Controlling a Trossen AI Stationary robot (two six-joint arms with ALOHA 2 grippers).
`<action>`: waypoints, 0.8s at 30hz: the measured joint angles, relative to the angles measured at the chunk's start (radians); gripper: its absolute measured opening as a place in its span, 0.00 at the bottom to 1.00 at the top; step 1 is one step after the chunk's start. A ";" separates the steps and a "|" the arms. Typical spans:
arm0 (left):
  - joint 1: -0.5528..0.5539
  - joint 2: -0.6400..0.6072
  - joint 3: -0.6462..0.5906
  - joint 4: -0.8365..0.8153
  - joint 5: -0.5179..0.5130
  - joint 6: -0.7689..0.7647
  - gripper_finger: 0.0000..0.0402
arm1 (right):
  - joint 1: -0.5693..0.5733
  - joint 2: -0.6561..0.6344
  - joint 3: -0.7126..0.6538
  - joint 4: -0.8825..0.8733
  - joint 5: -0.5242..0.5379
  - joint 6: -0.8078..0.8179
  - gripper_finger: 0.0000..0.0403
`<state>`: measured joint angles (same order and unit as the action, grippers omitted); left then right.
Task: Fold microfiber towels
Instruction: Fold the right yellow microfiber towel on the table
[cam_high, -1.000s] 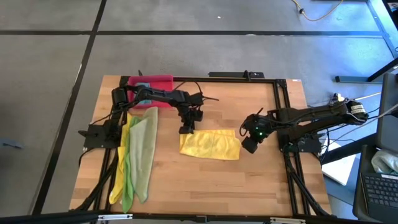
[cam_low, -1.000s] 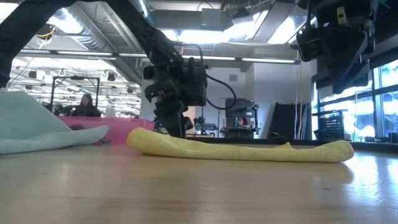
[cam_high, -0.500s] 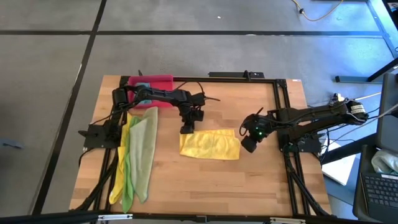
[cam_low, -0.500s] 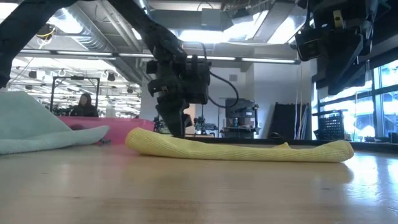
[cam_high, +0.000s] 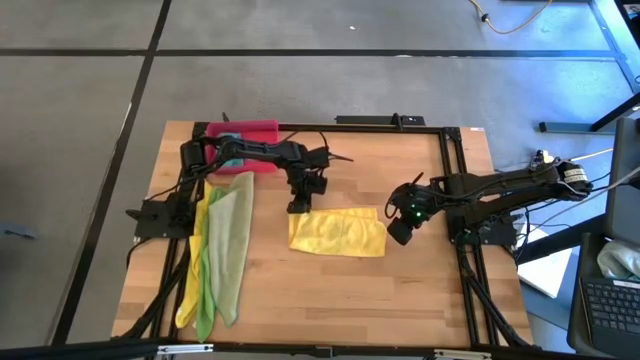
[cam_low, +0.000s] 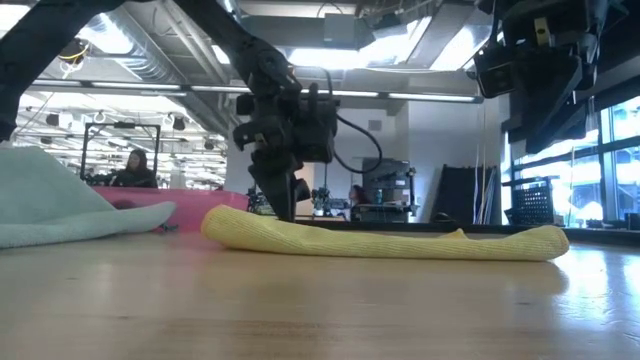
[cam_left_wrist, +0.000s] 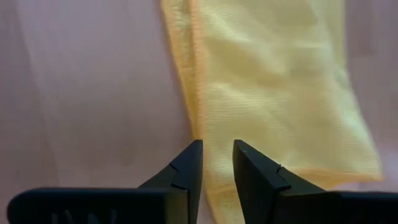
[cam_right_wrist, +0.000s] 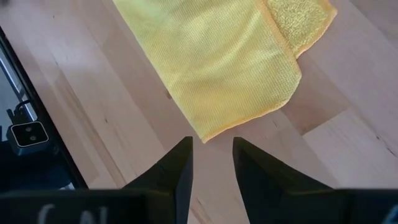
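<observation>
A yellow microfiber towel (cam_high: 338, 232), folded over, lies flat in the middle of the table. My left gripper (cam_high: 298, 208) hangs over its far left corner (cam_left_wrist: 198, 134), fingers pointing steeply down with a narrow gap and nothing between them. My right gripper (cam_high: 398, 232) hovers open just off the towel's right edge (cam_right_wrist: 208, 132), above the bare wood. A pile of yellow, bright green and pale olive towels (cam_high: 222, 250) lies lengthwise along the table's left side. A teal towel (cam_high: 226, 139) lies on the pink tray.
The pink tray (cam_high: 258, 130) sits at the far left corner, behind the left arm. A black frame (cam_high: 452, 180) runs round the table's edges. Bare wood (cam_high: 330, 300) lies between the yellow towel and the near edge. People and equipment show in the room beyond.
In the low view my left gripper's fingers have drawn closer together over the yellow towel's far left corner. The towel lies as it did.
</observation>
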<state>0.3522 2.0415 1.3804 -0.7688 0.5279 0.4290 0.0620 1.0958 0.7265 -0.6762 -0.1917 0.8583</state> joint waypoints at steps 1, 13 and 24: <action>0.002 0.001 0.000 -0.003 0.015 0.000 0.21 | 0.000 0.000 0.000 0.000 0.000 0.000 0.29; 0.002 0.047 0.000 -0.006 0.010 -0.003 0.27 | 0.001 0.000 0.000 0.014 -0.001 0.019 0.29; 0.007 0.047 0.001 -0.019 0.017 -0.004 0.27 | 0.014 0.000 0.001 0.014 0.000 0.024 0.29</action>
<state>0.3588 2.0880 1.3811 -0.7881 0.5451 0.4247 0.0765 1.0958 0.7273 -0.6620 -0.1917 0.8822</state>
